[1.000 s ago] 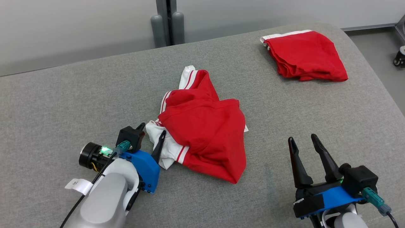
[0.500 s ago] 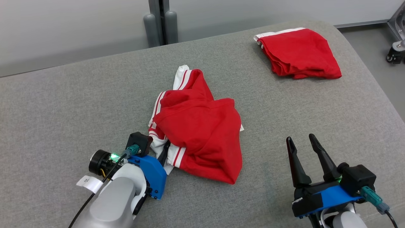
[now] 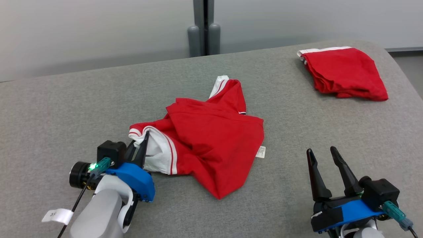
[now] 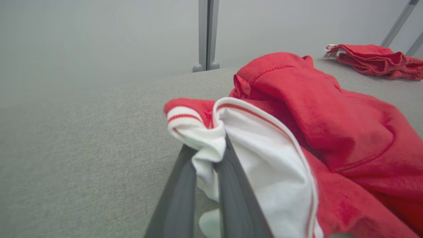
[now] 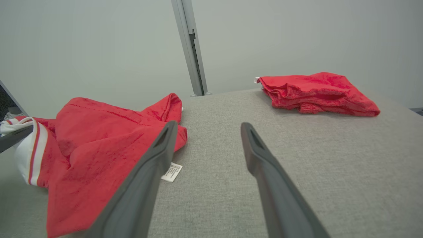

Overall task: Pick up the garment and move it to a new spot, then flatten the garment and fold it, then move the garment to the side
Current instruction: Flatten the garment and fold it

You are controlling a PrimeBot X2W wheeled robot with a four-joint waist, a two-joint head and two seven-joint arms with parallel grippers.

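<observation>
Two dark fingers of my left gripper are pinching nearly together on the garment, squeezing a fold of its white, red-striped band between them. I am holding only that corner. The rest of the red cloth is lying crumpled mid-table on the grey padded surface, its white label poking out on the near right side.

I am judging the bite as thin, so I am planning a short sideways pull, watching the left wrist view for the band slipping. The bulk should be staying on the table while I pull the band sideways.

My right gripper is standing wide and empty, well apart from the cloth. I am steering clear of the folded red garment at the far right corner.
</observation>
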